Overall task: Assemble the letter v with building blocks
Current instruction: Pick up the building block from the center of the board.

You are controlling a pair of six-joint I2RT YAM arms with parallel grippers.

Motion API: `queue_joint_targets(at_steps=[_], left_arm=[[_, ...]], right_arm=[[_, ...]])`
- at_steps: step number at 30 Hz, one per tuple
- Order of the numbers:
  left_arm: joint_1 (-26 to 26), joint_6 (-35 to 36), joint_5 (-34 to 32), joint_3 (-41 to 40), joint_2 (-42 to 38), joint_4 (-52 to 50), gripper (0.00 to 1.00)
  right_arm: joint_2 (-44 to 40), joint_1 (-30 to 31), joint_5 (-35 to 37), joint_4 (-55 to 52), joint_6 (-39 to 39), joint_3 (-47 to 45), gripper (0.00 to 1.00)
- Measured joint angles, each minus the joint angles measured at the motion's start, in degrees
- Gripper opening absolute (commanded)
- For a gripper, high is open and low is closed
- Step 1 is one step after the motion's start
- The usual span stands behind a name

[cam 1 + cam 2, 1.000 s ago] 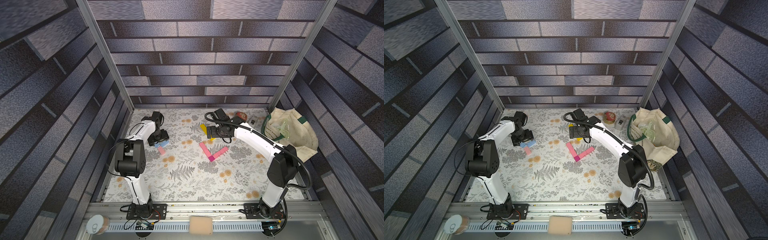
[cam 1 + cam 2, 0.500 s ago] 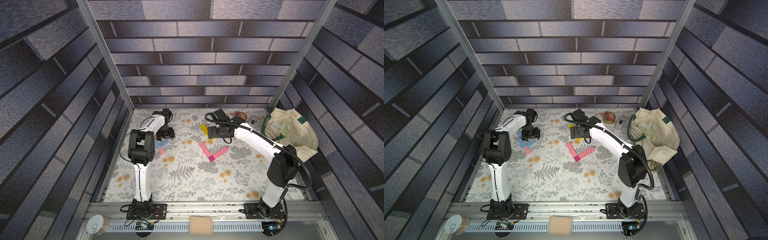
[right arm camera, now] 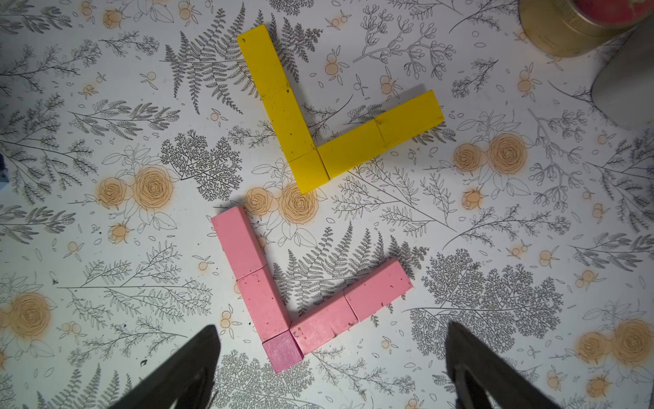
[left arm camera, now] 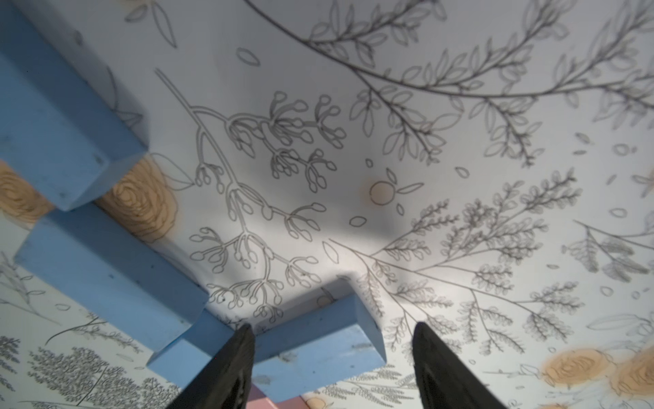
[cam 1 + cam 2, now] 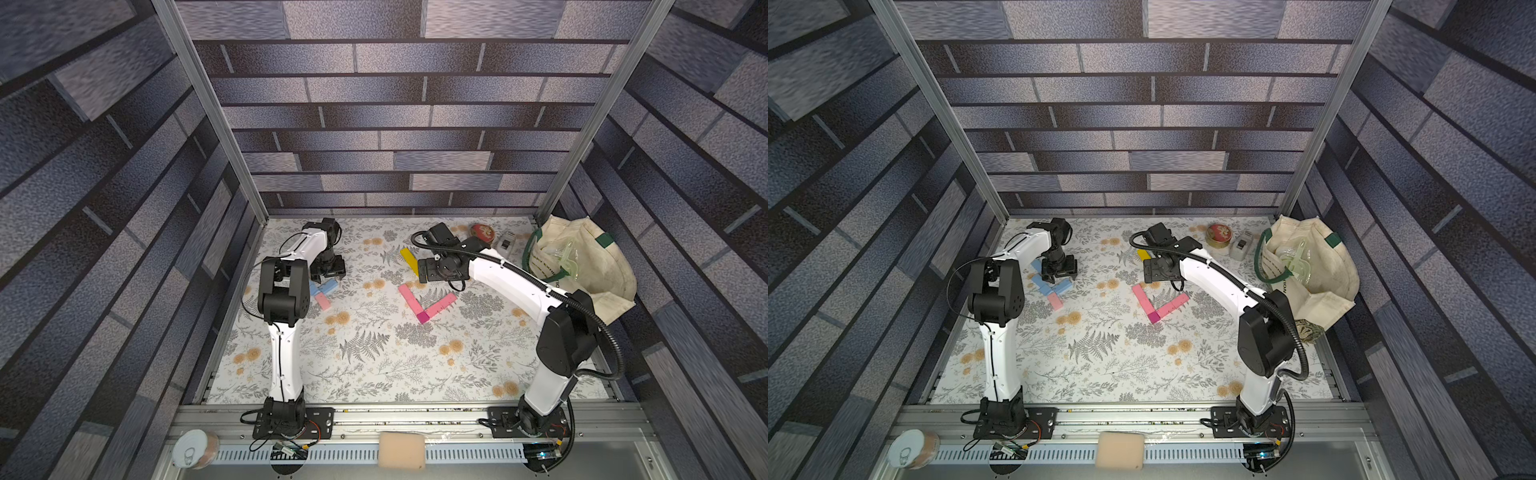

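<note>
The light blue bricks [image 5: 327,286] lie left of centre in a top view, beside a pink brick [image 5: 323,302]. They look light, stiff and matte, so pinch across the narrow sides at mid-length. The left gripper [image 4: 332,325] is part-open over one brick's end, seemingly holding nothing. The right gripper [image 3: 331,325] is wide open and empty above the pink V [image 3: 262,301].

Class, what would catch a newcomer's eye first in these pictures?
Two block Vs stand out: a yellow V and, next to it, a pink V with a magenta cube at its tip. Loose blue blocks lie by the left pincer.
</note>
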Motion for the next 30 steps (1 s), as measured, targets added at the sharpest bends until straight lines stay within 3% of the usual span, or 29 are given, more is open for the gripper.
queue_joint_targets(at_steps=[20,30], left_arm=[[-2.89,-0.39,1.62,-3.54,-0.37,1.49,0.59],[-5.01,-5.42,4.63,-3.8,-0.52,1.95,0.24]], right_arm=[[-2.84,-0.11,0.13,0.24,1.29,-2.38,1.0],[-3.5,-0.13,0.35,0.55,1.51,-3.41,1.0]])
